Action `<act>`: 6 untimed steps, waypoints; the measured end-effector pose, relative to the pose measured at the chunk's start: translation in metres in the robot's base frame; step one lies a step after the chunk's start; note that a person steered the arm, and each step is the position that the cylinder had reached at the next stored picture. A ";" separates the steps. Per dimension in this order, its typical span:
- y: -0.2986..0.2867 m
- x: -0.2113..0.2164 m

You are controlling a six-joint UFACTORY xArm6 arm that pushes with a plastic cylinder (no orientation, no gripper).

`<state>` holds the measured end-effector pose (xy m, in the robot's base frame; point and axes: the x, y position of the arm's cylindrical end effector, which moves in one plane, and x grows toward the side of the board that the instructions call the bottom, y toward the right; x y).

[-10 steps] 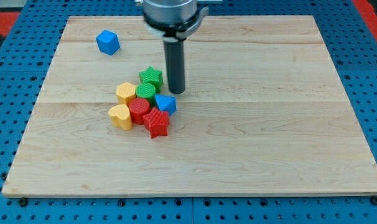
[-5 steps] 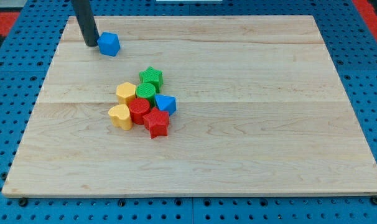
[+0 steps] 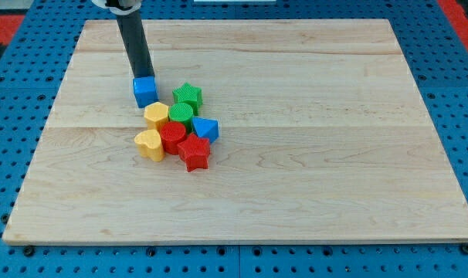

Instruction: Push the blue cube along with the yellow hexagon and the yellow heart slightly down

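Observation:
The blue cube (image 3: 145, 91) sits just above the yellow hexagon (image 3: 156, 115), close to or touching it. The yellow heart (image 3: 149, 144) lies below the hexagon at the cluster's lower left. My tip (image 3: 141, 76) rests against the top edge of the blue cube, with the rod rising toward the view's top left.
The cluster also holds a green star (image 3: 188, 96), a green cylinder (image 3: 181, 114), a red cylinder (image 3: 172, 137), a red star (image 3: 194, 152) and a small blue triangular block (image 3: 205, 128). All lie on a wooden board (image 3: 334, 154) over blue pegboard.
My tip moved from the cluster's right to the top left, then pushed the blue cube down and right until it reached the yellow hexagon. The cluster has not moved.

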<state>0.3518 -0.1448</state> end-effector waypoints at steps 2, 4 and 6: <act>0.007 0.052; 0.012 0.054; -0.071 0.081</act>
